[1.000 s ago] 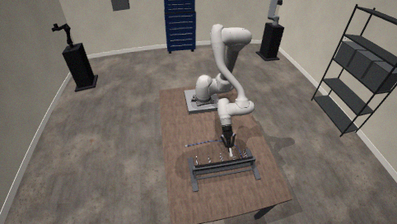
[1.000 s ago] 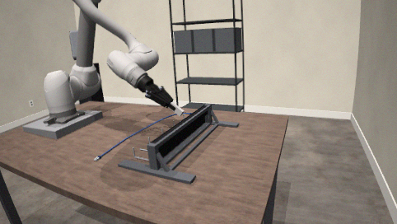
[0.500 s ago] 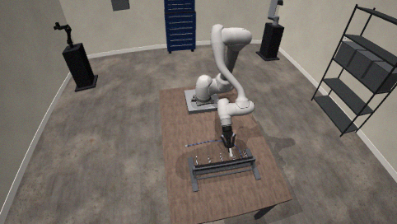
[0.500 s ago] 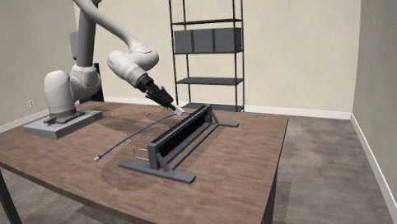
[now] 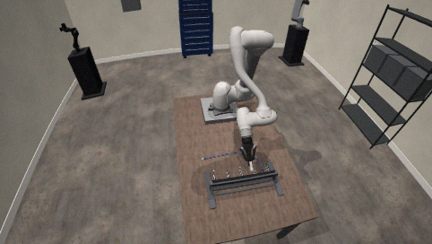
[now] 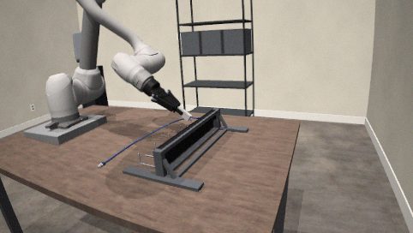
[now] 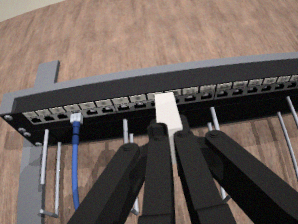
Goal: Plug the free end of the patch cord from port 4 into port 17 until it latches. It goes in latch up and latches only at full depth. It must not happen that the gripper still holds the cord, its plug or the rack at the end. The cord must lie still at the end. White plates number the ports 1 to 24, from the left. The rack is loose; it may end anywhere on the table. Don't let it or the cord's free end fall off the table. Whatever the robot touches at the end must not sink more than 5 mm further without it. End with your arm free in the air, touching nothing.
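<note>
Metal prongs (image 7: 44,157) (image 6: 146,155) jut from the rack's port side (image 7: 105,108) (image 6: 177,134); between them, gaps open onto the ports.
</note>
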Robot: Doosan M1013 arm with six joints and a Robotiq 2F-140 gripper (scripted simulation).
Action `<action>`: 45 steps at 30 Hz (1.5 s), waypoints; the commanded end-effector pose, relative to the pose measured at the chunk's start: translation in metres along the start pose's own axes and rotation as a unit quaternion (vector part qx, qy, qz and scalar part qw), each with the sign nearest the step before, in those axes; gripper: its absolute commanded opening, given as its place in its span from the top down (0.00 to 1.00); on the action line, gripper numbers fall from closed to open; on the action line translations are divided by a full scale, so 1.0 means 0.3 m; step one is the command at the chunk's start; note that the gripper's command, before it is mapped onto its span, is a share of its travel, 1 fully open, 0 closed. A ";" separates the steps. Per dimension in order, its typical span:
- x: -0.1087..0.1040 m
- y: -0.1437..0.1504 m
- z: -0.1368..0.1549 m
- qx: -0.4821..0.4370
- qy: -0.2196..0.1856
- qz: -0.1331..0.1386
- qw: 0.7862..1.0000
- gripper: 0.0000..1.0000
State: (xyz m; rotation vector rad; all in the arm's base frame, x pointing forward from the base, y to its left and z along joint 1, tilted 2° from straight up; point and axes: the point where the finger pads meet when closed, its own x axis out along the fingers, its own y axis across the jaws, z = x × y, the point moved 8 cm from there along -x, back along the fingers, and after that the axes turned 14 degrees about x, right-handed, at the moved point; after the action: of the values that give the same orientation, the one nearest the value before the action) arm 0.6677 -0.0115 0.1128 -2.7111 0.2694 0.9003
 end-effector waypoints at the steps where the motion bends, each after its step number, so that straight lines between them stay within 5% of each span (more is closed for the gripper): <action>1: 0.007 0.008 -0.006 0.003 0.002 0.001 1.000 1.00; 17: -0.011 0.008 -0.006 0.003 0.002 0.001 1.000 1.00; 36: -0.407 0.008 -0.004 0.003 0.002 0.001 1.000 1.00; 45: -0.459 0.007 -0.004 0.003 0.002 0.001 1.000 1.00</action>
State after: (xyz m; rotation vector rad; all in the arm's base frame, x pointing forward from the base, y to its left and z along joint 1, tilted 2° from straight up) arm 0.5641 -0.0049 0.1948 -2.7061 0.2768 0.8848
